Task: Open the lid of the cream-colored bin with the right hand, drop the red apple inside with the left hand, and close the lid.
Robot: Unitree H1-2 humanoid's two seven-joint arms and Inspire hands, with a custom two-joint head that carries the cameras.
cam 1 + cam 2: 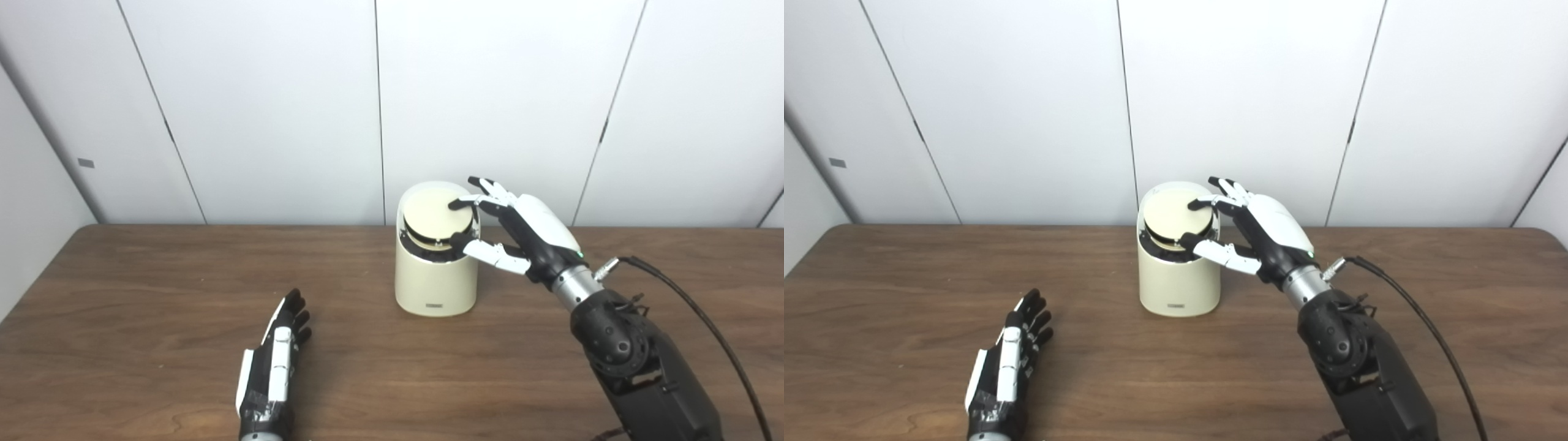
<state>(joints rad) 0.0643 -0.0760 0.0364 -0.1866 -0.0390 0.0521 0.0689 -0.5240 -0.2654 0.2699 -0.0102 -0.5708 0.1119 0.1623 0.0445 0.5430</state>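
The bin (435,266) stands mid-table (153,294), its lid (436,217) tilted. The right hand (520,229), at 3 o'clock of it, pinches the lid's edge with fingers and thumb. The left hand (272,361), fingers apart and empty, rests at 7 o'clock. No apple shows. White wall panels (269,104) stand behind.

The right hand (527,229) is showing a glossy white shell over its back, a black frame beneath, and fingers (490,190) clad in white plates ending in black tips, with a small green light glowing near the wrist. A silver metal cuff is joining it to a bulky matte black forearm, and a black cable with a metal plug is running from the cuff down the arm's side. The left hand (274,361) is wearing black fingers, white plates and dark tape at the wrist.
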